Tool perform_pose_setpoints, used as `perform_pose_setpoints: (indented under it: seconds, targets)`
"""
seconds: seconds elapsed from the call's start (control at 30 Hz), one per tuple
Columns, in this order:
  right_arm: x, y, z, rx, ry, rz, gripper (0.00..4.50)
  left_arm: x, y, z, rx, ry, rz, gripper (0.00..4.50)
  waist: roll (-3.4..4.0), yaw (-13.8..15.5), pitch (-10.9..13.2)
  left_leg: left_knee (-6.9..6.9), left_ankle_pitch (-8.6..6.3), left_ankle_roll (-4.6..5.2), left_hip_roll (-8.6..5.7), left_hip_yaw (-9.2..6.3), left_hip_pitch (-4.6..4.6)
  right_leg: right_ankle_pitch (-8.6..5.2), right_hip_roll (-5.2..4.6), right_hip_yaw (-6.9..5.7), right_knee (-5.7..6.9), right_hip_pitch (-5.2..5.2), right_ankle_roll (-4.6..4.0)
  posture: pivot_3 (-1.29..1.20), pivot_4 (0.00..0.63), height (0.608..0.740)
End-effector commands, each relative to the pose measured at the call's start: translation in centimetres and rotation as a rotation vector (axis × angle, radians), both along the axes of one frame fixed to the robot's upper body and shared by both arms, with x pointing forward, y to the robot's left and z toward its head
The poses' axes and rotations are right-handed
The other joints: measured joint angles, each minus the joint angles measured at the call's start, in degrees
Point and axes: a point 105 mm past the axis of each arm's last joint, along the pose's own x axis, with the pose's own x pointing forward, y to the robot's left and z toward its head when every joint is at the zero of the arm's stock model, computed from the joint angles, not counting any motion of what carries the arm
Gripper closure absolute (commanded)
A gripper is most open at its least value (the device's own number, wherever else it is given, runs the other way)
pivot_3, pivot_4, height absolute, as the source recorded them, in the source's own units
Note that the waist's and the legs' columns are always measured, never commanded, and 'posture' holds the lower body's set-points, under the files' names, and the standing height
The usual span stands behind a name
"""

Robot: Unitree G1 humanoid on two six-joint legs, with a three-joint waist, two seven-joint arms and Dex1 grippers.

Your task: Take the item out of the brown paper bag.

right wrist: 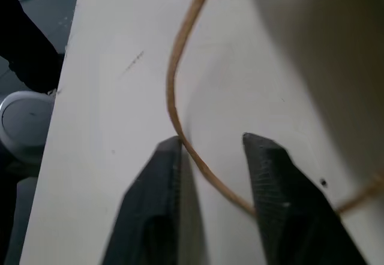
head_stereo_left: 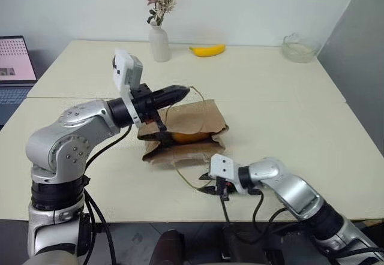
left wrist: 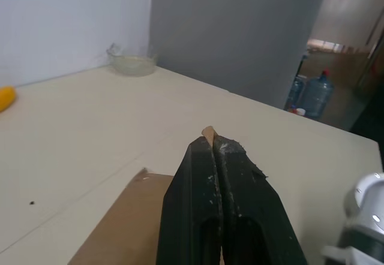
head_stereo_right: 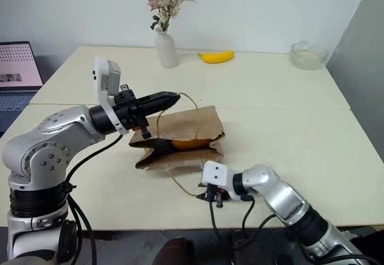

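Observation:
The brown paper bag (head_stereo_left: 195,116) lies on its side in the middle of the table, its mouth held agape. Inside the mouth shows the item (head_stereo_left: 191,137), a smooth yellow-orange rounded thing. My left gripper (head_stereo_left: 183,90) is shut on the bag's upper cord handle (left wrist: 208,134) and holds it up above the bag. The lower cord handle (right wrist: 174,85) lies looped on the table in front of the bag. My right gripper (head_stereo_left: 207,184) sits low by the table's near edge, open, and that cord runs between its fingers (right wrist: 162,175) without being pinched.
At the table's far side stand a white vase of dried flowers (head_stereo_left: 159,43), a banana (head_stereo_left: 207,50) and a glass bowl (head_stereo_left: 300,48). A laptop (head_stereo_left: 15,67) sits at the far left. Water bottles (left wrist: 316,94) stand beyond the table.

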Motion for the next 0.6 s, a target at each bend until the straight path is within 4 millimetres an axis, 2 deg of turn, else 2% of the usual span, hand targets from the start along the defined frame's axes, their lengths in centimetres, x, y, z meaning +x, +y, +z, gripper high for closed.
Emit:
perform_pose_setpoints:
  seconds: [0.03, 0.17, 0.27, 0.33, 0.43, 0.6]
  targets:
    - [-1.0, -0.7, 2.8, 0.056, -0.031, 0.028, 1.36, -0.9, -0.4, 0.7, 0.0, -0.028, -0.032, 4.5, 0.01, 0.0, 0.01, -0.01, 0.0, 0.0, 0.01, -0.02, -0.02, 0.0, 0.02, -0.02, -0.01, -0.02, 0.0, 0.0, 0.15, 0.74]
    - [-2.6, -2.5, 4.5, 0.086, -0.009, 0.03, 0.02, -1.1, -0.9, 0.7, -0.005, -0.023, -0.052, 4.5, -0.01, 0.0, 0.01, -0.04, 0.0, 0.0, 0.0, -0.03, -0.03, -0.01, 0.01, -0.02, -0.04, -0.01, 0.0, 0.0, 0.15, 0.74]
    - [-3.4, -3.6, 6.2, 0.16, 0.024, -0.014, 0.02, -1.2, -1.4, 0.7, -0.014, -0.022, -0.066, 4.5, -0.03, 0.01, 0.02, -0.03, 0.0, 0.0, -0.01, -0.03, -0.03, -0.01, 0.01, -0.02, -0.04, 0.01, 0.01, 0.0, 0.15, 0.74]
    - [-2.8, -3.4, 7.4, 0.232, 0.031, -0.075, 0.02, -1.0, -1.5, 0.8, -0.022, -0.022, -0.067, 4.5, -0.04, 0.0, 0.02, -0.02, 0.0, 0.0, -0.01, -0.01, -0.02, 0.0, 0.01, -0.01, -0.04, 0.01, 0.01, 0.0, 0.15, 0.74]
    - [-1.4, -2.1, 7.9, 0.269, 0.018, -0.152, 0.02, -0.7, -1.5, 1.0, -0.035, -0.023, -0.062, 4.5, -0.04, -0.39, 0.02, -0.01, 0.0, 0.0, 0.02, 0.03, 0.06, 0.02, 0.04, 0.07, 0.03, 0.01, 0.04, 0.0, 0.15, 0.74]
    - [0.4, 1.6, 6.6, 0.286, 0.05, -0.225, 0.02, -0.3, -1.5, 1.6, -0.034, -0.039, -0.062, 4.5, -0.04, -0.3, 0.02, -0.09, 0.01, -0.01, 0.04, 0.0, 0.02, 0.01, 0.1, 0.05, 0.01, -0.06, 0.01, 0.0, 0.15, 0.74]
